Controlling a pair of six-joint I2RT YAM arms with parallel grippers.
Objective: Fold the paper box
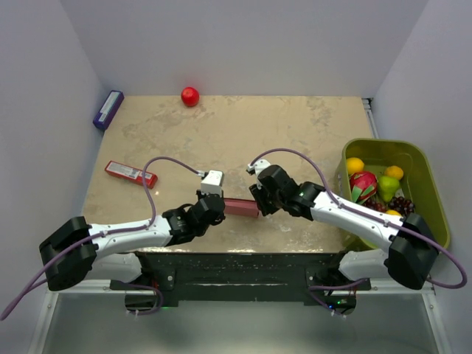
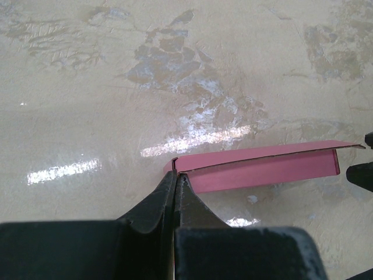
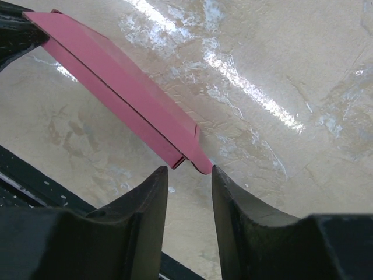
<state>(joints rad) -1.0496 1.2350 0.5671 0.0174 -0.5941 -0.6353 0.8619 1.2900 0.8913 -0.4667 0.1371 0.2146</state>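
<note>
— Left gripper (image 2: 175, 178) is pinched shut on one end of the paper box (image 2: 262, 169), midway along the table's (image 1: 295, 125) near edge. And the right gripper (image 3: 187, 175)?
— Half open, astride the other end, not gripping. The thin card looks light and easily creased, so its edges seem the safest hold.

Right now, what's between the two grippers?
The pink paper box spans the gap, seen from the top view: left gripper pinches one end, right gripper stands open at the other.

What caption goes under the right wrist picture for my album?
One end of the paper box pokes toward the gap between the right gripper's open fingers, with the shiny table behind.
</note>
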